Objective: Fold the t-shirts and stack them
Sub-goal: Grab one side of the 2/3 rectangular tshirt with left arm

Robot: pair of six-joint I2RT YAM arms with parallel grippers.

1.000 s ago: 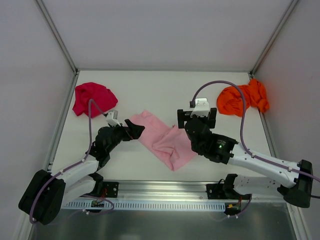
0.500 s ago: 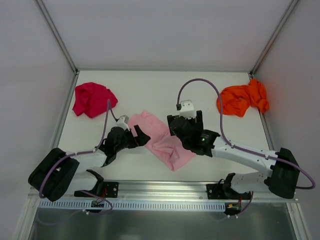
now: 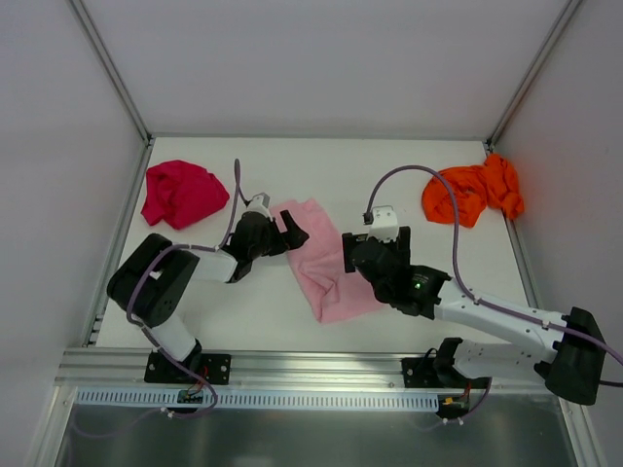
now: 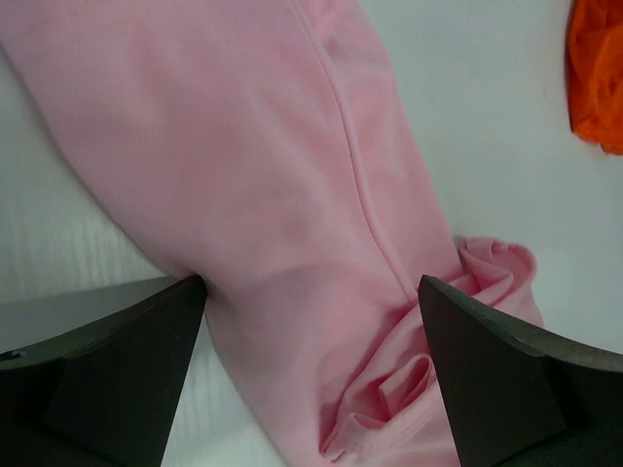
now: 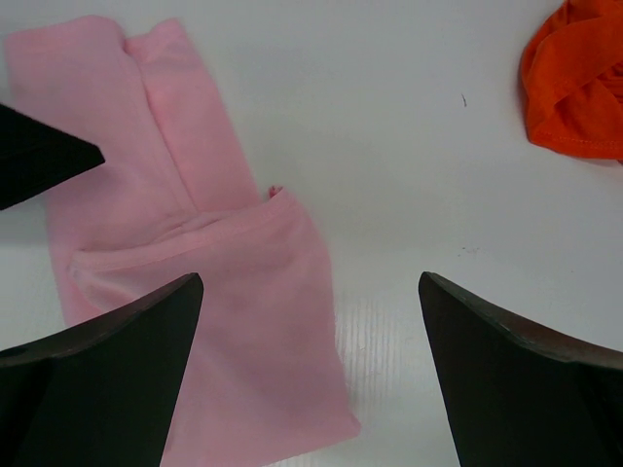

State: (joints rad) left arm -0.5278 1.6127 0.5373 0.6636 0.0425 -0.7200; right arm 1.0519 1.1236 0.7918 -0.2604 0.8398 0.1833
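**A:** We've got a plain white table (image 3: pixel 292 165) boxed in by blank white walls (image 3: pixel 311 58), with a metal rail (image 3: pixel 321 365) along the near edge. Nothing on it but laundry. Where's everything at?

**B:** The pink shirt (image 3: pixel 326 277) lies mid-table as a longish strip running far-left to near-right, with one flap laid over on itself. The magenta-red shirt (image 3: pixel 180 193) is bunched up in the far-left corner. The orange shirt (image 3: pixel 472 192) is bunched far right, by the wall. Both are well apart from the pink one.

**A:** And the claws?

**B:** Both are spread wide with nothing between the fingers. The left gripper (image 4: pixel 310 292) hangs right over the pink cloth near its far-left end. The right gripper (image 5: pixel 310 282) sits at the strip's right edge, with bare table beside it.

**A:** So we reckon we're mid-fold on the pink one?

**B:** That's our read. To do it well, we'd pinch the two corners of one end, keep both sides level, lift together and lay it down square so the edges line up. The cloth is floppy and the table looks slick, so a one-sided grab would probably drag the whole strip askew.
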